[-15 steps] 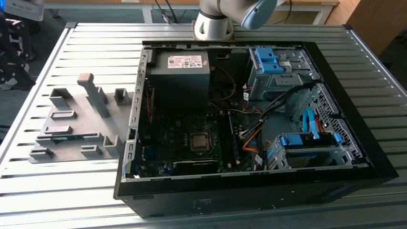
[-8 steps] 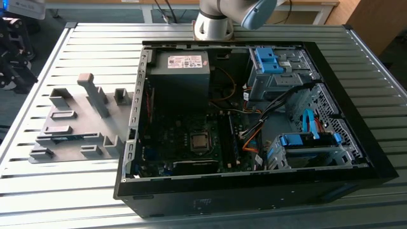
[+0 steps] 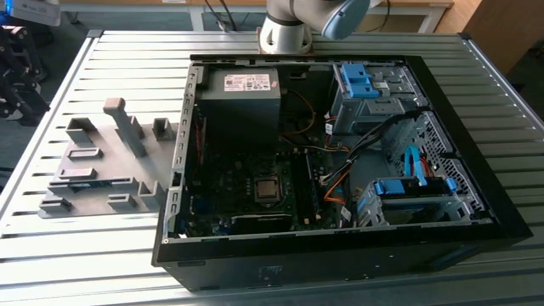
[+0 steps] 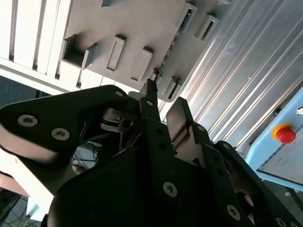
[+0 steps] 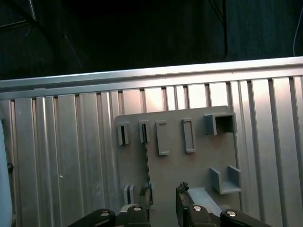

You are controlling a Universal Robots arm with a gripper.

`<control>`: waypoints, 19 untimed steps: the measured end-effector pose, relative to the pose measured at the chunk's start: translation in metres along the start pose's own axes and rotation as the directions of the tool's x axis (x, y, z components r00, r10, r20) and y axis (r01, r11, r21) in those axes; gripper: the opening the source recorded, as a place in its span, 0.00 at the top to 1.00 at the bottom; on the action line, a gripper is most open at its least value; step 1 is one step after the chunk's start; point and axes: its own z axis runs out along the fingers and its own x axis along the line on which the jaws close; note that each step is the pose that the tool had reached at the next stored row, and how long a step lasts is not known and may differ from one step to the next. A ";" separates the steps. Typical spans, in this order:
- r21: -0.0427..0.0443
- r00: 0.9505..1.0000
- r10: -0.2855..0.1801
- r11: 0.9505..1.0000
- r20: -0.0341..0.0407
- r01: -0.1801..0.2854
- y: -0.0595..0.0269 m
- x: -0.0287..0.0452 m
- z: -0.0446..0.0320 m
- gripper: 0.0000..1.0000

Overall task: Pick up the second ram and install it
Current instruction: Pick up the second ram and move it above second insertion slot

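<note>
Progress: we judge the task to be at its start. The second ram [image 3: 88,184] sits in the grey holder plate [image 3: 111,167] on the bench [image 3: 85,255] and is not yet picked up, so both the lift and the installation are left.
Computer case: the open computer case [image 3: 501,210] lies just beside the holder plate. We cannot tell whether the motherboard [image 3: 246,172] slots already hold a stick.
Jaws: in the first wrist view the gripper [image 5: 165,188] hangs over the holder plate. Its jaws are spread and hold nothing, and bare grey plate shows through the gap.
Ram against jaws: the ram runs away from the jaws as a thin notched line (we see it edge-on). Its near end lines up with one finger [image 5: 147,198] rather than with the middle of the gap. We judge the jaws to be above it and not touching.
</note>
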 end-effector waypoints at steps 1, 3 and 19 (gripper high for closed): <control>0.000 1.000 -0.015 1.000 0.000 0.015 0.0000 0.0000 0.0007 0.64; -0.001 0.999 -0.051 0.999 -0.001 0.051 0.0000 0.0000 0.0025 0.64; -0.002 0.993 -0.119 0.993 -0.004 0.119 0.0017 0.0001 0.0226 0.64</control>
